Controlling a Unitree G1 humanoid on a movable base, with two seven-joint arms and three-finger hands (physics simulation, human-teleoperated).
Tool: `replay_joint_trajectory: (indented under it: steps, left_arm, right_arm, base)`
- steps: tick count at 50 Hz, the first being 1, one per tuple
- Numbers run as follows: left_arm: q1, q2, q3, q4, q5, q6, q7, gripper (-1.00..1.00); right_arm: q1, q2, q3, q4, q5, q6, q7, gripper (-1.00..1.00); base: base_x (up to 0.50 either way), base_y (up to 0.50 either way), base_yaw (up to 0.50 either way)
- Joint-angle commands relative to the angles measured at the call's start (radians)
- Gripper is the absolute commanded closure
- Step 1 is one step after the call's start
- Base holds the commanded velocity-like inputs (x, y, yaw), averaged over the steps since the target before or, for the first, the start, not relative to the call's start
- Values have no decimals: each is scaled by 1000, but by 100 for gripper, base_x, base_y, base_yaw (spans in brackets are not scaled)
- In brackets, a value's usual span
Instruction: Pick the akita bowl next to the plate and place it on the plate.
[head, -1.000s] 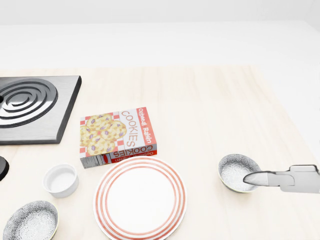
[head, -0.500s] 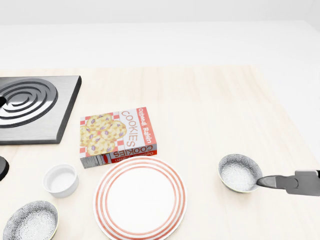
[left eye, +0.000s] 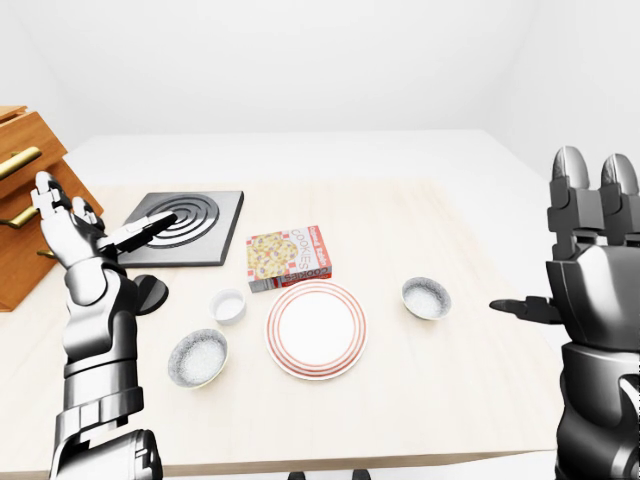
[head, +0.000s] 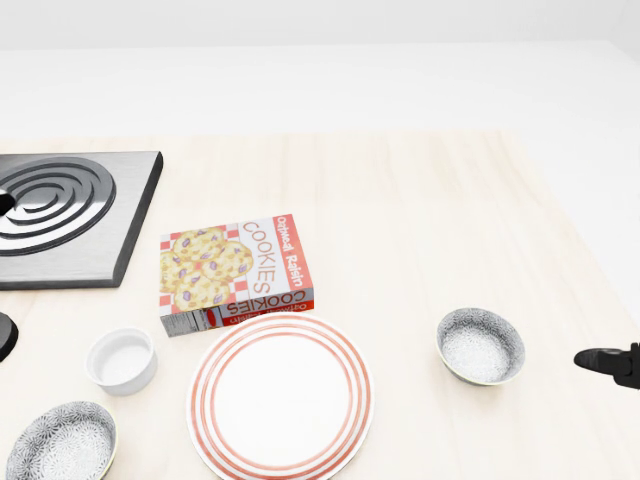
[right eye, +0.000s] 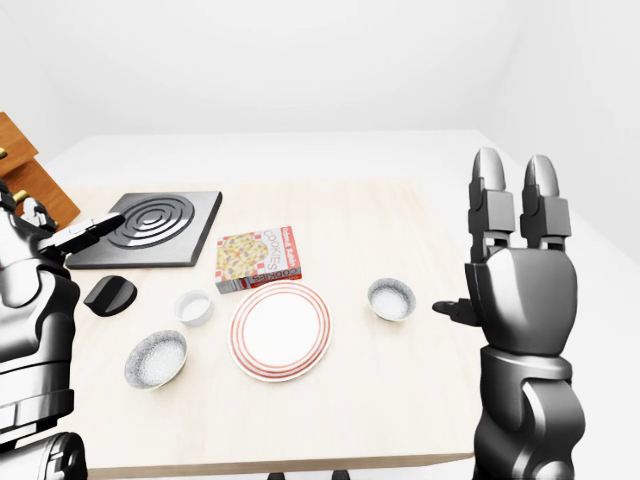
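Speckled grey, the akita bowl is sitting upright on the pale wood bench, just to the right of the red-ringed plate in the head view, apart from it, not touching. Right robot hand is hovering raised to the right of that bowl, fingers spread and upright, thumb jutting toward the bowl, holding nothing; in the head view only its dark tip is showing at the right edge. Left robot hand is hanging far over by the stove burner, open and empty too. So the right hand is clearly the nearer one: the bowl is lying to its left and lower, between the hand and the plate. Bowl is round, no long axis to align. A second speckled bowl and a white ramekin are lying left of the plate, cookie box above it. Grasp not yet begun.
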Motion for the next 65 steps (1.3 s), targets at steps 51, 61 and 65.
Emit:
replay_joint_trajectory:
  steps: [51, 61, 65]
  left_arm:
    - [2, -9, -7, 8, 7, 0, 0, -100]
    - [1, -11, -9, 16, 9, 0, -3, -100]
    - [5, -10, -7, -5, 6, 0, 1, -100]
  right_arm:
    - [91, -3, 147, 309, -450, 0, -603, -100]
    - [110, -16, 173, 353, -470, 0, -664, -100]
    - [132, -16, 184, 375, -490, 0, -683, -100]
  base:
    - [0, 0, 0]
    - [0, 0, 0]
    - [0, 0, 0]
